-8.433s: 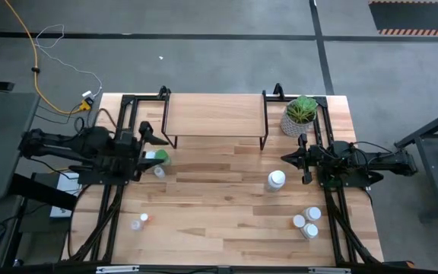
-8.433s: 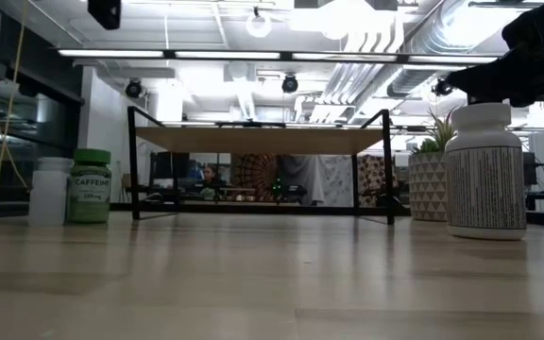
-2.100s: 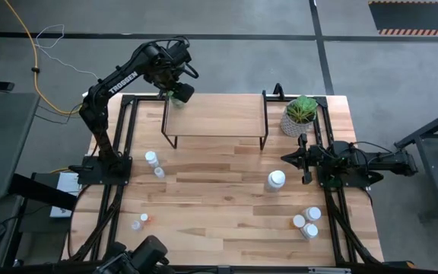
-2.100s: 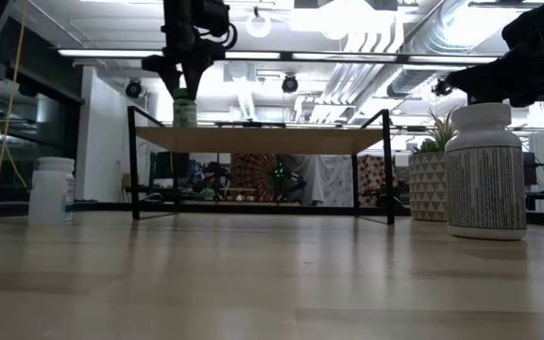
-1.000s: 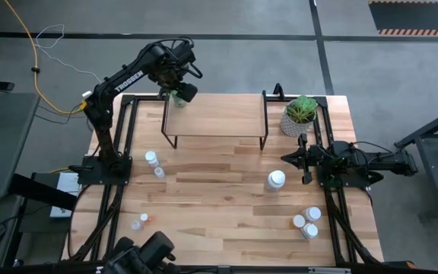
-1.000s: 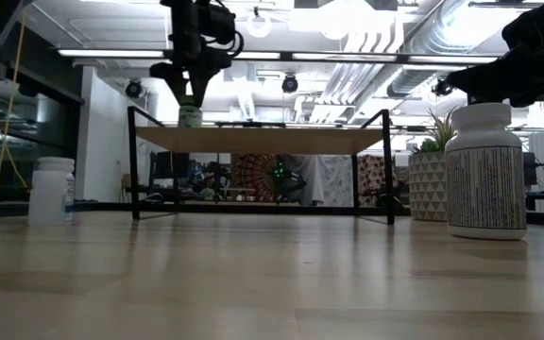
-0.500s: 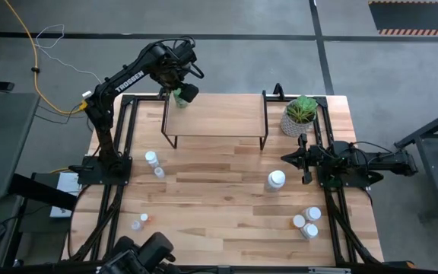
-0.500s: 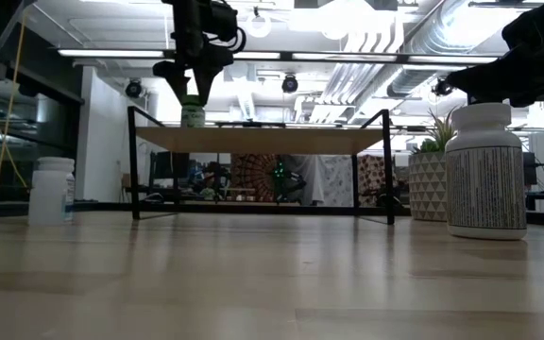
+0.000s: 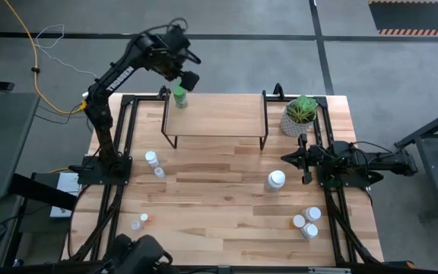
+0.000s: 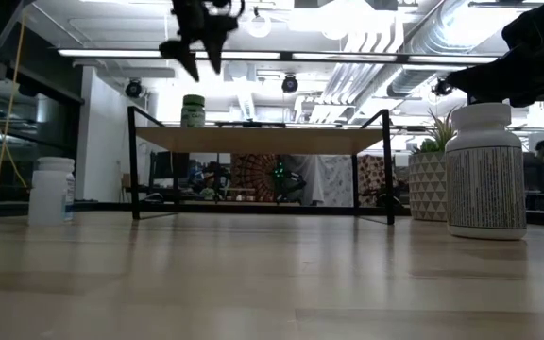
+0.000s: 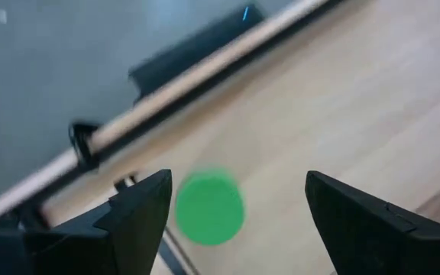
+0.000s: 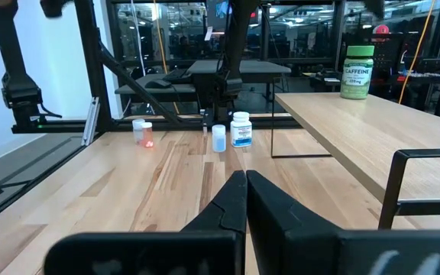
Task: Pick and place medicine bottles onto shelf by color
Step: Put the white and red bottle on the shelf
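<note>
Since our left gripper (image 9: 186, 78) hangs wide open, empty, above the green caffeine bottle (image 9: 179, 97) at the shelf's (image 9: 219, 114) corner, any nudge risks toppling it off.

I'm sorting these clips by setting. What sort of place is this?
Probably a robotics lab or industrial workshop: exposed silver ceiling ducts, bare grey concrete floor, and dark robot arms bolted to a light-wood table.

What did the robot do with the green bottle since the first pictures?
The left gripper took the green bottle from the table, carried it to the far left corner of the shelf, let go and rose with its fingers open. The bottle now stands there alone. The right gripper stayed shut and parked, and the big white bottle, the plant and the other bottles did not move.
</note>
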Available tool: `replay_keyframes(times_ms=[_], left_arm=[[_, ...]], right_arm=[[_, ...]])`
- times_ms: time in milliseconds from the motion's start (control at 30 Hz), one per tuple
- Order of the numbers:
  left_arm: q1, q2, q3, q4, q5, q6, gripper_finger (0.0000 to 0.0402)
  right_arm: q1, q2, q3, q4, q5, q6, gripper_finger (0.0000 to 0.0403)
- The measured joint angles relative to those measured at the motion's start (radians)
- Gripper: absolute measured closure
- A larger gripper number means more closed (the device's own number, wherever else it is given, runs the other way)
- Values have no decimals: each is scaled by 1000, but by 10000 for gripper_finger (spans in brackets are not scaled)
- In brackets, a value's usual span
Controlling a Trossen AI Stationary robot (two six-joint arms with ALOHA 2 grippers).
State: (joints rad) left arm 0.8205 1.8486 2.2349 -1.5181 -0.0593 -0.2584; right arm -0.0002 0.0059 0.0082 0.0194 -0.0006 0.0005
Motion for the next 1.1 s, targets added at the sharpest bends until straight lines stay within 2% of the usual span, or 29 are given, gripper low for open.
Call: replay_keyframes(times_ms=[100,200,300,433,600,733,900,1100], left_arm=[[-26,-16,68,44,-4,2,110],[-91,-64,58,154,-5,35,110],[-177,-116,-5,260,-3,71,110],[-309,-204,-150,399,-15,99,110],[-478,-391,-446,641,-76,104,110],[-616,-585,-768,928,-130,97,110],[-774,-809,-1166,1281,-134,109,110],[-918,-970,-1513,1620,-198,144,110]], right_arm=[[0,0,0,0,0,0,402],[0,0,0,0,0,0,402],[0,0,0,0,0,0,402],[0,0,0,0,0,0,402],[0,0,0,0,0,0,402],[0,0,0,0,0,0,402],[0,0,0,0,0,0,402],[0,0,0,0,0,0,402]])
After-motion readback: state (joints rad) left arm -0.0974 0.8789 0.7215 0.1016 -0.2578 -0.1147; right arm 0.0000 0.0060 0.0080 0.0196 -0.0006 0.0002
